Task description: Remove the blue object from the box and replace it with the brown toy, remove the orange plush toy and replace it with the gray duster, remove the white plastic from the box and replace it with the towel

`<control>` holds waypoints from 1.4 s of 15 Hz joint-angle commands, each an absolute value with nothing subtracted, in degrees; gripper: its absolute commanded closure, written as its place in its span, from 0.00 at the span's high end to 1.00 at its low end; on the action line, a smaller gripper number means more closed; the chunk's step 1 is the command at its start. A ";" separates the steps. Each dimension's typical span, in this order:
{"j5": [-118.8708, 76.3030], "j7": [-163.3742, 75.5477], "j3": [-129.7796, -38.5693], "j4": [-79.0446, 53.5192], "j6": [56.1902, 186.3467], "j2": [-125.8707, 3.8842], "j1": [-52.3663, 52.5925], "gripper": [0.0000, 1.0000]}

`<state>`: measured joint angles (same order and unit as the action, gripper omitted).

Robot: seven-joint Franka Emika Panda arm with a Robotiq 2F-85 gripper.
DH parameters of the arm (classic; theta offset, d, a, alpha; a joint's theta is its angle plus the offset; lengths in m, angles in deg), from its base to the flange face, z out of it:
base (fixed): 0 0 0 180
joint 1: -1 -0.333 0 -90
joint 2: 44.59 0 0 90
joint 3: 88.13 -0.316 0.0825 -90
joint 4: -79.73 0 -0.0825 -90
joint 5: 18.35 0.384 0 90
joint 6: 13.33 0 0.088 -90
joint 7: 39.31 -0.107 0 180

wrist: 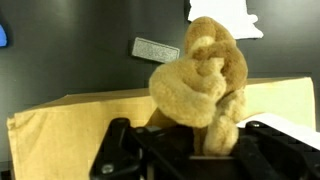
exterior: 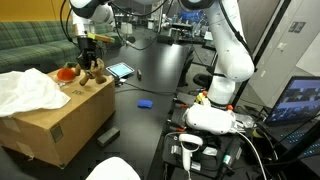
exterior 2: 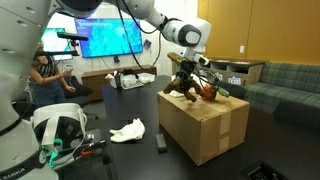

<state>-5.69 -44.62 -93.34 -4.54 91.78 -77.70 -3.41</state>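
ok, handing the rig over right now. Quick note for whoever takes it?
Tool: shut on the brown toy, held just above the cardboard box.
Blue object: out of the box, lying on the black table.
Orange plush toy: on the box, beside the tool.
White material drapes one end of the box; a white piece and a dark gray item lie on the table. Cannot tell which white one is the towel.
Done: blue out. Left: set the brown toy in, then the orange/duster and white plastic/towel swaps.
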 commanded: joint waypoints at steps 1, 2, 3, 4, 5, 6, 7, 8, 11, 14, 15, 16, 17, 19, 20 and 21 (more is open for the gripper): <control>-2.39 -47.97 -93.60 3.32 90.15 -83.31 -3.14 0.00; -2.22 -48.74 -93.38 4.16 90.92 -84.44 -3.25 0.00; -2.35 -50.12 -93.04 4.81 91.61 -85.15 -3.50 0.00; -2.43 -51.33 -92.79 5.49 91.97 -85.86 -3.56 0.00; -2.66 -52.79 -92.51 5.84 92.74 -86.43 -3.78 0.00; -2.72 -53.96 -92.25 5.72 93.66 -86.63 -3.78 0.00; -2.73 -55.11 -91.99 5.64 94.65 -86.73 -3.73 0.00; -2.86 -56.27 -91.65 5.26 95.91 -86.70 -3.77 0.00; -3.40 -60.82 -90.76 4.04 99.97 -86.33 -4.72 0.00; -4.00 -64.98 -89.77 3.25 103.06 -86.16 -5.47 0.00; -4.26 -66.16 -89.43 3.11 103.86 -86.20 -5.87 0.00; -4.48 -67.50 -89.17 3.01 104.55 -86.33 -6.40 0.00; -4.85 -68.96 -88.77 3.08 105.15 -86.59 -6.93 0.00; -5.52 -71.44 -88.11 2.99 105.93 -86.94 -7.94 0.00; -5.87 -72.75 -87.74 2.90 106.35 -87.11 -8.50 0.00; -6.21 -74.30 -87.28 2.55 106.86 -87.13 -9.02 0.00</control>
<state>-4.62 -69.70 -88.94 2.70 104.67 -86.87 -6.97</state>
